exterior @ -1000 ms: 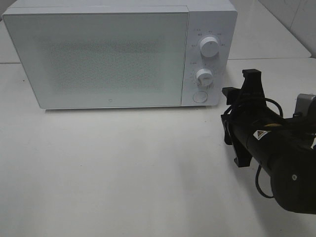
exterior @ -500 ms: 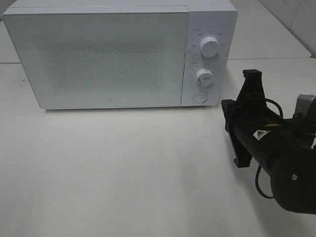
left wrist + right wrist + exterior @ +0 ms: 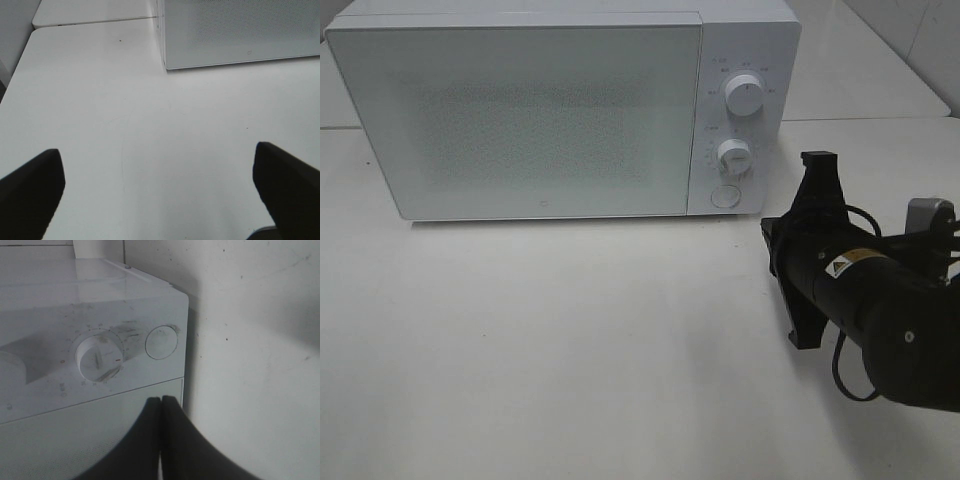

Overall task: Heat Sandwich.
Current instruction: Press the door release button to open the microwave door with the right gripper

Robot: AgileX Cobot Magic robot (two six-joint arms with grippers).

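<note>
Right claw (image 3: pixel 161 401) pinched together near microwave (image 3: pixel 520 120)

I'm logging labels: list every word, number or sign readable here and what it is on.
Nothing reads as words or numbers.
Upper dial markings: too small.
Lower dial scale: blurred.
Door mark: too small.
Sticker on right arm: warning triangle sign, no legible words.

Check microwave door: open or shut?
Shut. The door sits flush with the control panel in the high view, with no gap showing along its edge.
</note>
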